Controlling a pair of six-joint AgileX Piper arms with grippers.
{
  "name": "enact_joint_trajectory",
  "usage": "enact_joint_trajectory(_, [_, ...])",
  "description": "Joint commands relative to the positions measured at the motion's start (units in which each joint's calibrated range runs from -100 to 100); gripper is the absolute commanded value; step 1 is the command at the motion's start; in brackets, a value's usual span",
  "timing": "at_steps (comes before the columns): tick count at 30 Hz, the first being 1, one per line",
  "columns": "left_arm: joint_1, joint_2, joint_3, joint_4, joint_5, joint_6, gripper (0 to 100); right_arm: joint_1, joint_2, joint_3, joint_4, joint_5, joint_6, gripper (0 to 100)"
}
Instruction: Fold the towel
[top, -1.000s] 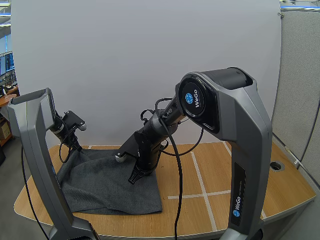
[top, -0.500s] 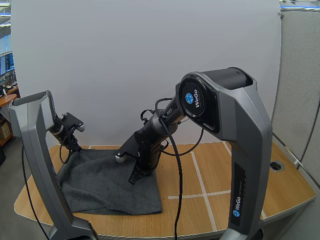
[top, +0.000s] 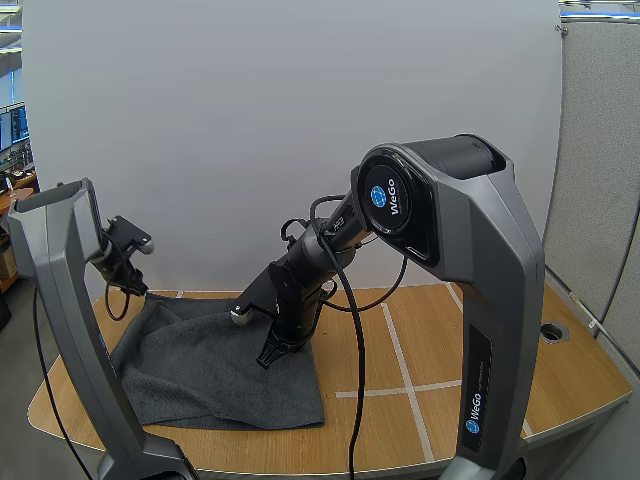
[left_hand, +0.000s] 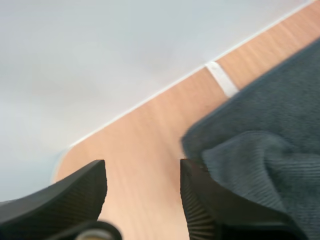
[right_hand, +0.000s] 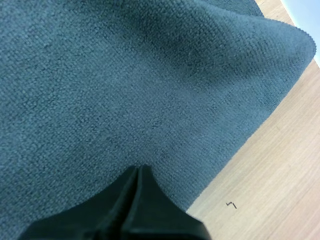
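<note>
One towel (top: 210, 370) lies lower left on the worktop (top: 450, 340); the right hand (top: 268, 358), fingers pressed together, touches its right part; the left hand (left_hand: 142, 172) gapes empty beside a rumpled corner.

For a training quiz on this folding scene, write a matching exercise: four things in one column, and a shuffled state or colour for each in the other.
Things:
1. left end effector
2. right end effector
3. towel
4. table

States or colours:
A. dark grey, lying on the wood
B. light wood with pale lines
C. open, beside the towel's edge
D. shut, tip over the towel

Pairs: 1-C, 2-D, 3-A, 4-B
</note>
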Motion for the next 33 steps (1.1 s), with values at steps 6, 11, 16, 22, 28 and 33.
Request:
enact_joint_trajectory(6, [0.81,-5.53,-0.54,-0.77,16.42,-0.6,73,-0.17,-0.49,0.63,0.04,3.19,-0.27,0])
enact_joint_trajectory(11, [0.81,-6.67,-0.54,-2.09,34.17,2.46,72,-0.17,-0.49,0.63,0.04,3.03,-0.27,0])
enact_joint_trajectory(16, [0.7,-6.67,-0.54,-2.09,38.77,3.82,37,-0.17,-0.49,0.63,0.04,3.03,-0.27,0])
enact_joint_trajectory(22, [0.33,-6.67,-0.54,-2.31,38.77,5.92,26,-0.17,-0.49,0.63,0.04,3.03,-0.27,0])
enact_joint_trajectory(28, [-2.34,-6.67,-0.54,0.75,38.77,6.55,14,-0.17,-0.49,0.63,0.15,3.19,-0.27,0])
enact_joint_trajectory(33, [-4.14,-6.67,-0.54,6.32,36.27,9.42,25,-0.17,-0.49,0.63,0.15,3.91,-0.27,0])
